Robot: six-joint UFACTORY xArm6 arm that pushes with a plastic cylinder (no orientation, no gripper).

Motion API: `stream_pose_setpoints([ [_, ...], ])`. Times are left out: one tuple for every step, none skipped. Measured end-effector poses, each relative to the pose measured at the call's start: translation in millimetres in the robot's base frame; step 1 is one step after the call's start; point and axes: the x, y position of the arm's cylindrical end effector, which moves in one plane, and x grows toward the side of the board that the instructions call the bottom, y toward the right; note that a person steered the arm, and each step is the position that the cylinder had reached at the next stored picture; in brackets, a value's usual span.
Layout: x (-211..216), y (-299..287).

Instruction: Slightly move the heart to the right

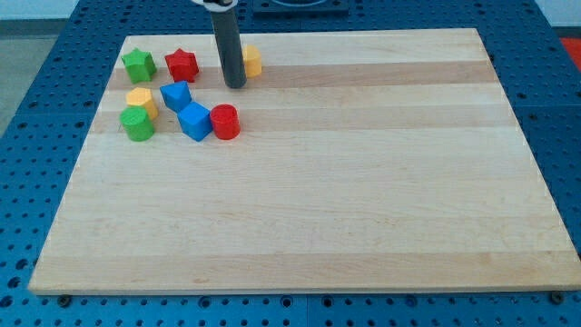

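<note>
Single camera view. Wooden board (pixel 309 200) on a blue perforated table (pixel 54 54). All blocks sit in the board's top-left corner.

My rod (pixel 227 45) comes down from the view's top edge. My tip (pixel 235 85) rests on the board, just left of a yellow block (pixel 251 61). The rod covers that block's left part, so I cannot make out its shape, nor whether tip and block touch. No claw on this rig, only the rod, so there is no open or closed state to record.

Blocks, top row from the view's left:
- green star (pixel 139 64), nearest the board's left edge
- red star (pixel 182 64), just right of it, a small gap between them
- the yellow block behind the rod, the task's heart as far as I can tell, well right of the red star

Lower cluster:
- yellow hexagon (pixel 141 99), below the green star. Its shape is small and partly hidden; the hexagon reading is likely, not certain.
- green block (pixel 138 123), rounded, just below the hexagon and overlapping it in this view
- blue block (pixel 176 94), angular, just right of the hexagon, exact shape unclear
- blue cube (pixel 194 121), below and right of that one, close to it
- red cylinder (pixel 224 122), touching or nearly touching the cube's right side

My tip stands above and right of the lower cluster, right beside the heart, with no block between them. It is up and slightly right of the red cylinder.
</note>
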Motion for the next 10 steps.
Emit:
stream_pose_setpoints([
  [-1,-2],
  [-4,-9],
  [-18,-31],
  [-27,-42],
  [-31,-36],
  [-31,-9],
  [-32,9],
  [-32,34],
  [-33,45],
  [-34,56],
])
